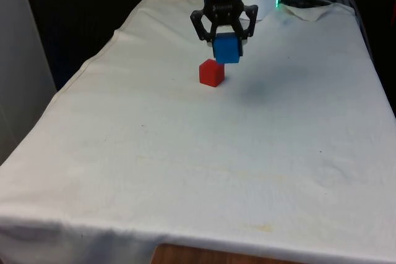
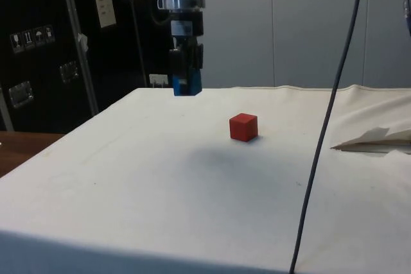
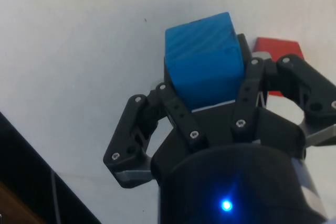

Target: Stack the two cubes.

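Where white cloth point(image 1: 185, 153) covers, red cube point(image 1: 211, 73).

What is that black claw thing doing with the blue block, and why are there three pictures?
That claw is a gripper, the hand of a white robot arm. Its two fingers pinch a blue cube and hold it up in the air. A red cube sits on the white tablecloth, close by but not touching. The three pictures show one moment: one from across the table, one from the side, where the blue cube hangs higher than the red cube, and one from a camera on the robot's wrist, looking down past the blue cube.
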{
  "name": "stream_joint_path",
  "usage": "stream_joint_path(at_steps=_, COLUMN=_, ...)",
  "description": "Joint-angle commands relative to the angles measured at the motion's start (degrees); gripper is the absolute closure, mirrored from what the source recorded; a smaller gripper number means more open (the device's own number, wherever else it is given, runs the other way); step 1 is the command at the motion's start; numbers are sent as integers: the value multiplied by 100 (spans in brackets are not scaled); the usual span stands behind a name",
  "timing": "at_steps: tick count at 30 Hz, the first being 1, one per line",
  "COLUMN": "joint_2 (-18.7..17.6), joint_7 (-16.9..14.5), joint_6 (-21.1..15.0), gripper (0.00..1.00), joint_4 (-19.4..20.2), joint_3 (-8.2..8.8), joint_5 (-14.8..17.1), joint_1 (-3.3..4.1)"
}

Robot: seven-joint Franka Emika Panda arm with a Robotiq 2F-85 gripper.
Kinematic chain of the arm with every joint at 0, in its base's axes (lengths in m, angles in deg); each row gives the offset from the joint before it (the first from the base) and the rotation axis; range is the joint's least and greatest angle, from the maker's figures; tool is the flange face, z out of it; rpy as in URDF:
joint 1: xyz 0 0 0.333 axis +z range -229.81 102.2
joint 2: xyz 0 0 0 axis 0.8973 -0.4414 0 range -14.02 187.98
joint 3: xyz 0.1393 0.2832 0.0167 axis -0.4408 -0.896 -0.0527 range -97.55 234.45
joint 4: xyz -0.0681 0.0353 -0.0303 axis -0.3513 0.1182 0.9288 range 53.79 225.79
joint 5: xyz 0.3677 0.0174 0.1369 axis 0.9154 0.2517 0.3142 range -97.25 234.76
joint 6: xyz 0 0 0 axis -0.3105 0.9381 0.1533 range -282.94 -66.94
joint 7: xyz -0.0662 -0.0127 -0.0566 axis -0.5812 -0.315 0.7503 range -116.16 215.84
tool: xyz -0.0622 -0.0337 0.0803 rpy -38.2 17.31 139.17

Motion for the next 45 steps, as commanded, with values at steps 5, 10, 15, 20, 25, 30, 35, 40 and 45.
stream_joint_path(at_steps=5, joint_2=252, joint_7=-17, joint_6=-183, gripper=100, joint_4=344, joint_3=11, joint_5=-63, joint_1=11)
stream_joint_path(at_steps=10, joint_2=430, joint_7=-34, joint_6=-264, gripper=100, joint_4=579, joint_3=17, joint_5=-109, joint_1=6)
stream_joint_path(at_steps=15, joint_2=613, joint_7=-57, joint_6=-338, gripper=100, joint_4=825, joint_3=29, joint_5=-149, joint_1=6)
stream_joint_path(at_steps=20, joint_2=831, joint_7=-63, joint_6=-435, gripper=100, joint_4=1106, joint_3=29, joint_5=-212, joint_1=-6)
stream_joint_path(at_steps=25, joint_2=980, joint_7=-74, joint_6=-510, gripper=100, joint_4=1306, joint_3=40, joint_5=-241, joint_1=-6)
stream_joint_path(at_steps=30, joint_2=1094, joint_7=-155, joint_6=-550, gripper=100, joint_4=1478, joint_3=34, joint_5=-166, joint_1=-6)
stream_joint_path(at_steps=35, joint_2=1283, joint_7=-189, joint_6=-814, gripper=100, joint_4=1805, joint_3=52, joint_5=-218, joint_1=-11)
stream_joint_path(at_steps=40, joint_2=1289, joint_7=-292, joint_6=-848, gripper=100, joint_4=1885, joint_3=80, joint_5=-166, joint_1=-11)
stream_joint_path(at_steps=45, joint_2=1226, joint_7=-418, joint_6=-985, gripper=100, joint_4=1977, joint_3=178, joint_5=-223, joint_1=-40)
